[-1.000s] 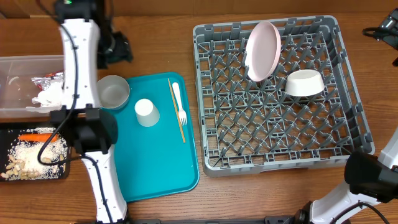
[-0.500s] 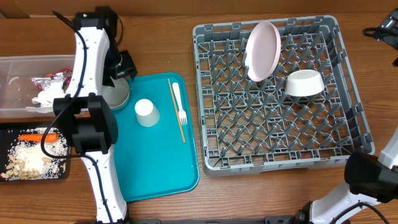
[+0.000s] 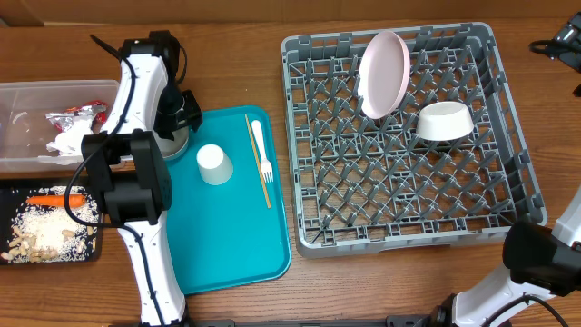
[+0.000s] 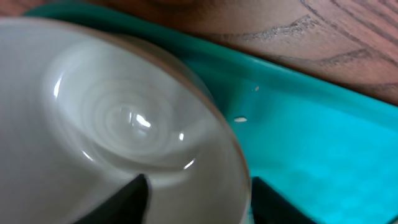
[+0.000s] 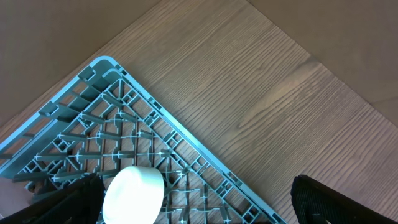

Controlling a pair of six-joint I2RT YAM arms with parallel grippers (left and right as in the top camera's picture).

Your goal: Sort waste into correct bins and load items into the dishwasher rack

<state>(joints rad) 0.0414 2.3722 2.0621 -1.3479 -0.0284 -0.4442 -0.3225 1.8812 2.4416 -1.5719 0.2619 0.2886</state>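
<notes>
A small white bowl sits at the back left corner of the teal tray. My left gripper is open, with one finger inside the bowl and one outside its rim. In the overhead view the gripper hides most of that bowl. A white cup, a white fork and a wooden stick lie on the tray. The grey rack holds the pinkish plate and another white bowl. My right gripper is open to the right of the rack, over bare table.
A clear tub at the left holds foil wrappers and a white napkin. The black tray below it holds a carrot and pale crumbs. A few crumbs lie on the teal tray.
My left arm has come down onto the bowl on the teal tray. The right arm has not moved.
</notes>
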